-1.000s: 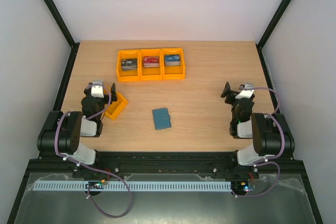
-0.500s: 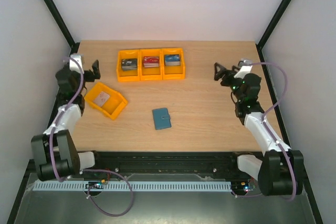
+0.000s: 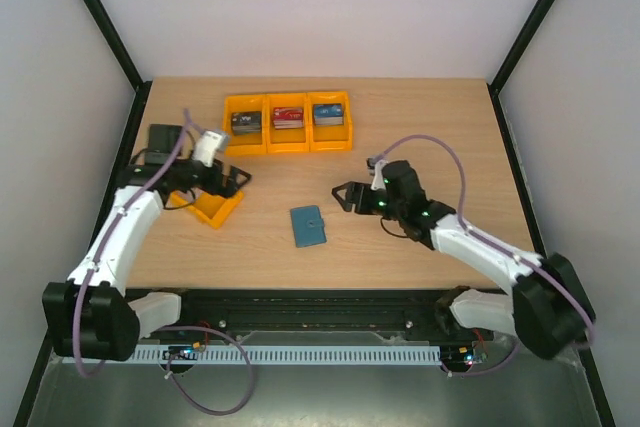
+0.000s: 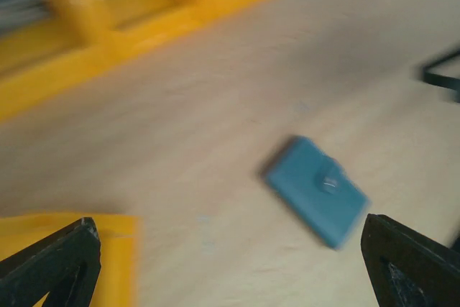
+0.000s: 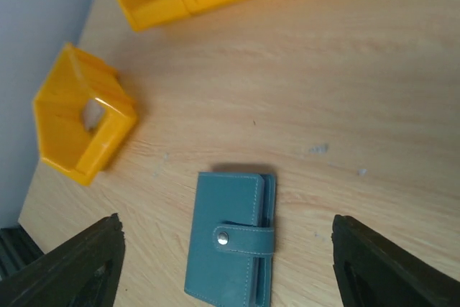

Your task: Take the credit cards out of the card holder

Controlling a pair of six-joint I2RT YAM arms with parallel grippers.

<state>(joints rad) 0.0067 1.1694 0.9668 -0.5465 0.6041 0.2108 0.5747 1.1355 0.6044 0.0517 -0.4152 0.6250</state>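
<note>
Card holder (image 3: 308,226) lies flat on tabletop (image 3: 420,117), roughly mid-table, closed, snap tab (image 5: 244,239) buttoned across the front. Nothing touches it.

Right jaws sit just to the right of the holder in the top view, well above the tabletop, spread wide, nothing betw them. Right wrist cam looks down on the holder, which lies betw the two fingers (image 5: 68,271) but apart from both.

Left jaws hang over the loose orange bin (image 3: 220,209), left of the holder & clear of it. Also wide open, empty. Left wrist view is blurred: the holder shows right of centre, lying at an angle, both fingers (image 4: 50,267) at the bottom corners w/ a bin corner by the left one.

Row of 3 orange bins (image 3: 288,145) stands toward the far edge, a stack of cards in each (dark, red, blue). Loose bin shows a pale patch inside in the right wrist view, can't tell what.
</note>
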